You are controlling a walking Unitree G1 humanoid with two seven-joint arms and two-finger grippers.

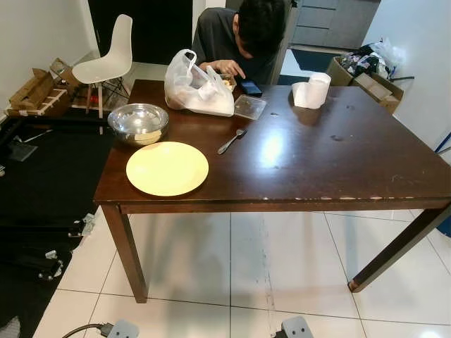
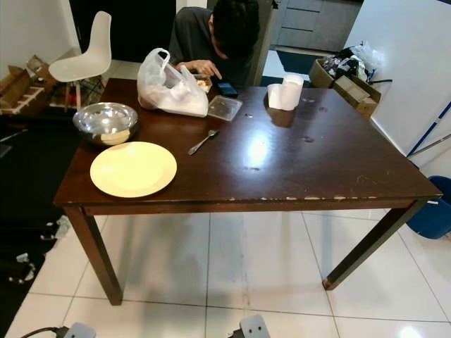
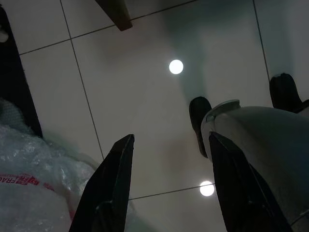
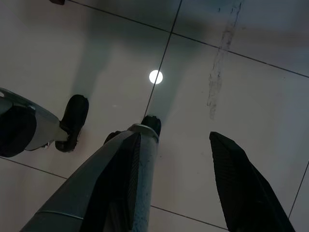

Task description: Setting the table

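Observation:
A yellow plate (image 1: 167,167) lies near the front left corner of the dark wooden table (image 1: 317,169). Behind it stands a steel bowl (image 1: 138,122), and a metal spoon (image 1: 232,141) lies to the plate's right. My left gripper (image 3: 169,183) hangs open over the tiled floor, holding nothing. My right gripper (image 4: 183,179) also hangs open above the tiles, with nothing between its fingers.
A person (image 1: 239,39) sits at the table's far side with a phone (image 1: 249,87). A white plastic bag (image 1: 197,88), a clear lid (image 1: 250,106) and a paper roll (image 1: 311,91) lie at the back. A white chair (image 1: 107,63) and boxes (image 1: 32,91) stand at left.

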